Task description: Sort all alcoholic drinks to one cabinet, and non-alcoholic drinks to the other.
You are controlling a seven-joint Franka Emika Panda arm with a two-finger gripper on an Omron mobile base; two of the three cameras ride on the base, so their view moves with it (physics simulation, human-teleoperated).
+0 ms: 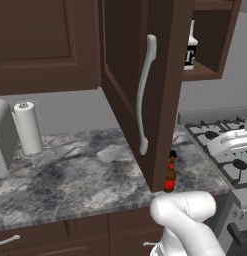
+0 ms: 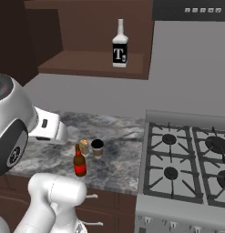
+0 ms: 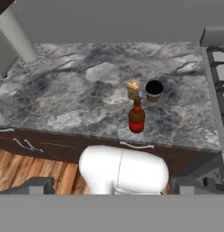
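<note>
I see a grey marbled counter (image 1: 85,175) over dark brown drawers (image 3: 50,147) with silver pulls, a grey wall (image 2: 186,68) behind, a gas stove (image 2: 186,159) to the right, a paper towel roll (image 1: 27,127) at left, and wood plank floor (image 3: 36,174) below.

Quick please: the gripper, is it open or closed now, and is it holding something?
Gripper: open, holding nothing; it sits high above the counter, well clear of the brown bottle.
</note>
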